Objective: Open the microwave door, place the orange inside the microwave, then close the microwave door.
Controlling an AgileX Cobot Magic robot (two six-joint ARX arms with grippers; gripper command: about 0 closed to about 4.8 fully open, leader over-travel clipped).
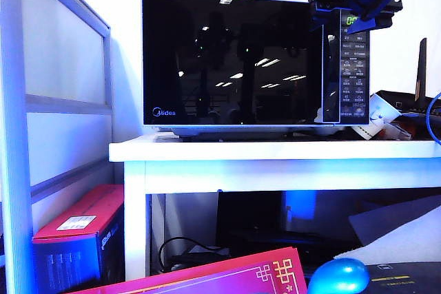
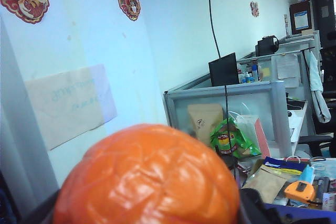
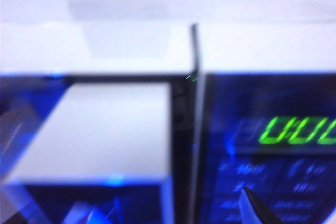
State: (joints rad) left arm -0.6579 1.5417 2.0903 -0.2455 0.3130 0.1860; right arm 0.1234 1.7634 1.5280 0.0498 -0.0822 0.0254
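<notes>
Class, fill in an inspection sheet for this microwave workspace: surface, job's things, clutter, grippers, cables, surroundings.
Surface: white table bearing the microwave.
Job's things: microwave door shut; orange covers the lower middle of the left wrist view, in the left gripper.
Clutter: blue egg-shaped object, red box and red-pink card lower down.
Grippers: left gripper out of the exterior view, its jaws hidden by the orange; right gripper open, at the door's upper right edge by the green display.
Cables: black cable under the table.
Surroundings: office desks, wall decorations.

"Midea" on microwave door (image 1: 164, 112), green digits on microwave (image 1: 255, 60) display
</notes>
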